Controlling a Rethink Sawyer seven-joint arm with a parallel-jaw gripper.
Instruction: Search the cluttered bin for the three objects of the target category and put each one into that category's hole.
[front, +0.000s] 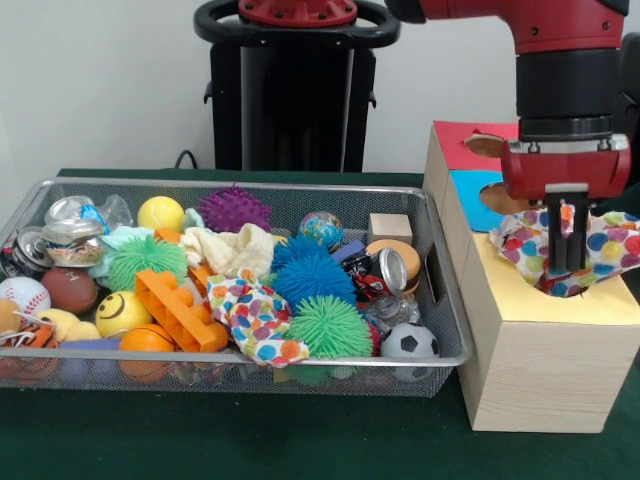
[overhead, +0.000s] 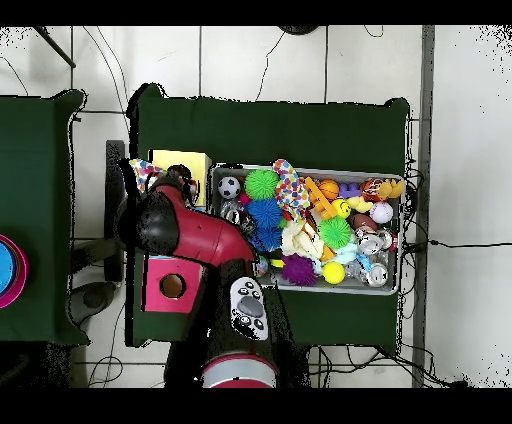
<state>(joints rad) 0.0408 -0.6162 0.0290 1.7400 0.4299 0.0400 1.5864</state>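
My gripper hangs over the yellow panel of the wooden box at the right. Its fingers stand close together and are shut on a polka-dot cloth, which is bunched over the hole in that panel. From overhead, the cloth peeks out beside my arm, which hides the gripper. A second polka-dot cloth lies at the front middle of the wire bin. A cream cloth sits behind it among the toys.
The box also has a blue panel and a red panel, each with a hole. Spiky balls, cans, an orange brick, a soccer ball and other balls fill the bin. A green cloth covers the table.
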